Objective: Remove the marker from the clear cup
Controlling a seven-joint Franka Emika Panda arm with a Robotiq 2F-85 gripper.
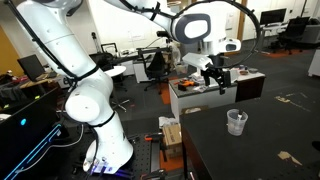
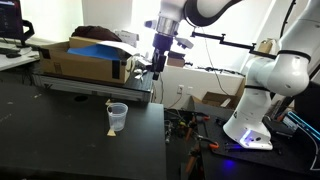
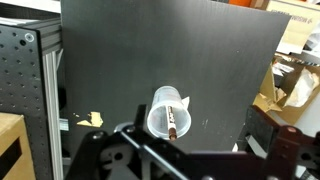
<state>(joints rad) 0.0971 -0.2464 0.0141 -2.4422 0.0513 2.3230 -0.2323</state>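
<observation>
The clear cup (image 3: 165, 108) stands upright on the black table (image 3: 150, 50); it shows in both exterior views (image 1: 236, 122) (image 2: 117, 117). The marker (image 3: 172, 119), white with a dark label, leans inside the cup with its tip at the rim. My gripper (image 3: 195, 150) is open and empty, its fingers spread wide. It hangs well above the table, off to one side of the cup, in both exterior views (image 1: 213, 78) (image 2: 158, 68). It touches neither the cup nor the marker.
A cardboard box (image 2: 85, 60) sits on an aluminium frame behind the table. A perforated metal board (image 3: 25, 70) borders one table edge. Yellow tape scraps (image 3: 90, 119) lie near the cup. Cardboard boxes (image 1: 172, 133) stand on the floor by the robot base.
</observation>
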